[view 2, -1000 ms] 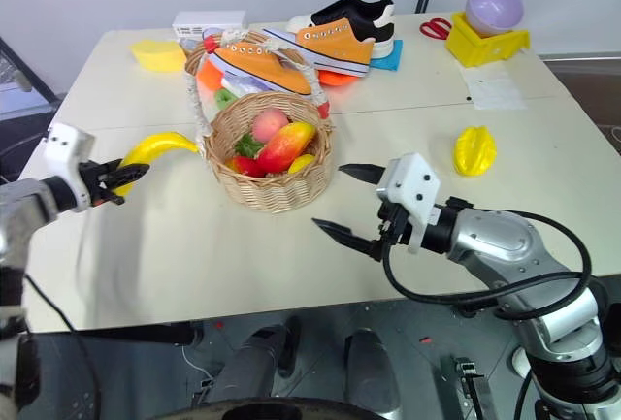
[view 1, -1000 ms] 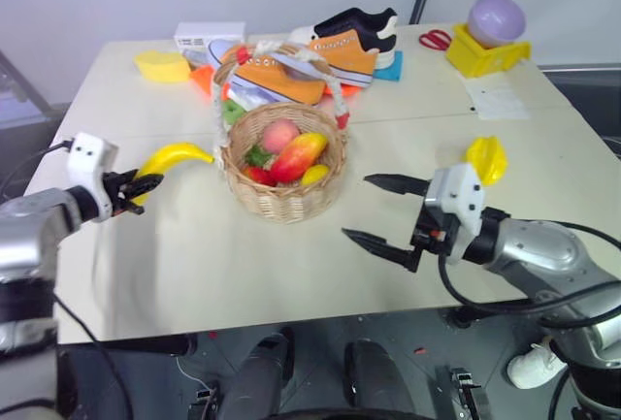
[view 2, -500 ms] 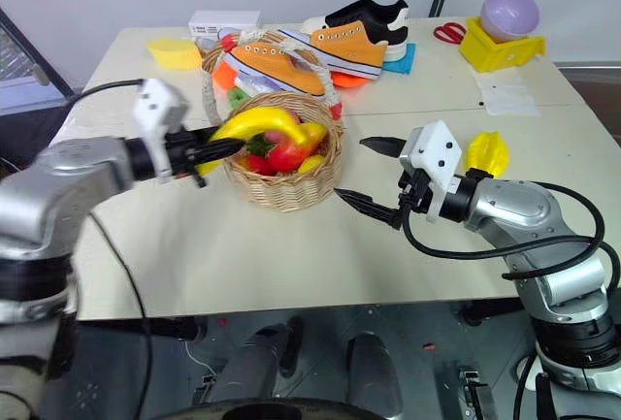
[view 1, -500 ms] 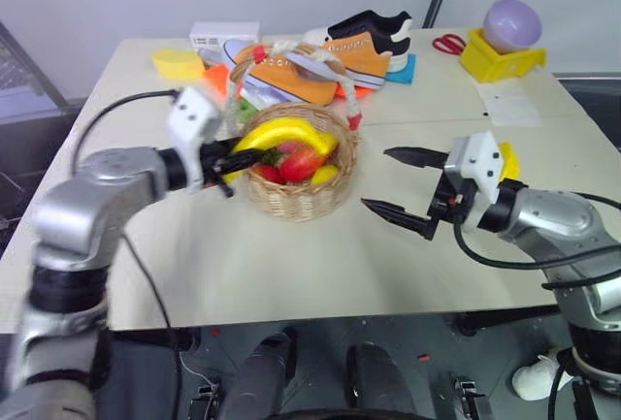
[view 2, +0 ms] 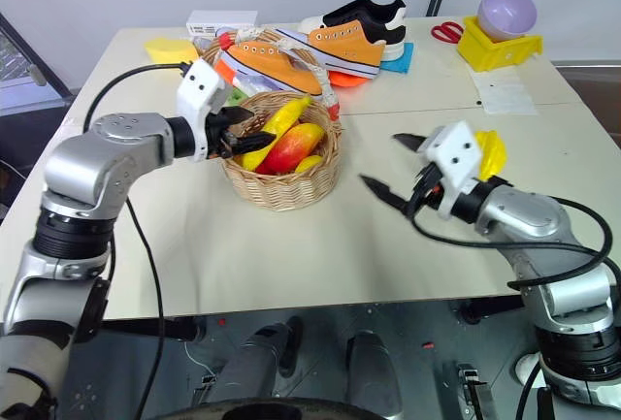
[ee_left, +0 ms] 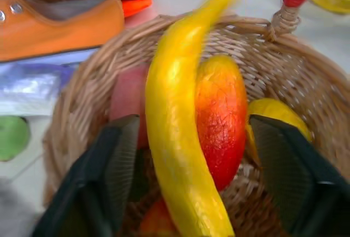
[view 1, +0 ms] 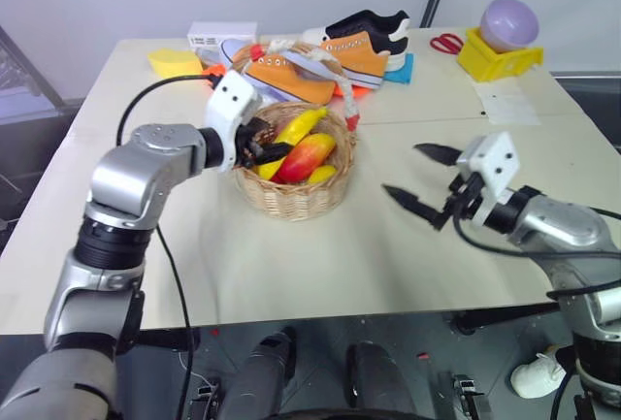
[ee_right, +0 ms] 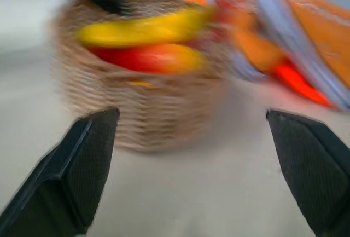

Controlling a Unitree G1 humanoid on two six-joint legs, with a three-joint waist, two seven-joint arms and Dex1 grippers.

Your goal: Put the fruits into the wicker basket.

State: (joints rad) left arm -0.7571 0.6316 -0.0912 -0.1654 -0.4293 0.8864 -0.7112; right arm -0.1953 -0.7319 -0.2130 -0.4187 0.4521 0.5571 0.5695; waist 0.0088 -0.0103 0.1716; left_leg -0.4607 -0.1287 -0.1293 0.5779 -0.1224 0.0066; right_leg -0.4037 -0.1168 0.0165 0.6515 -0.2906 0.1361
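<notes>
Watching from the head views: your left end effector [view 1: 260, 145] sits at the rim of the wicker basket [view 1: 291, 197], fingers spread off the banana [view 1: 291, 134]. Banana lies in the basket, long axis slanting up toward the shoes, tip over the rim; a clipped retreat could flip it out. Right end effector [view 2: 398, 168] is wide open, empty. The lumpy yellow fruit [view 2: 493, 151] is on the desk behind that wrist; you risk knocking it.

Left wrist view: banana rests between spread fingers [ee_left: 117, 155], apparently released.

Right wrist view: basket ahead, nothing gripped.
</notes>
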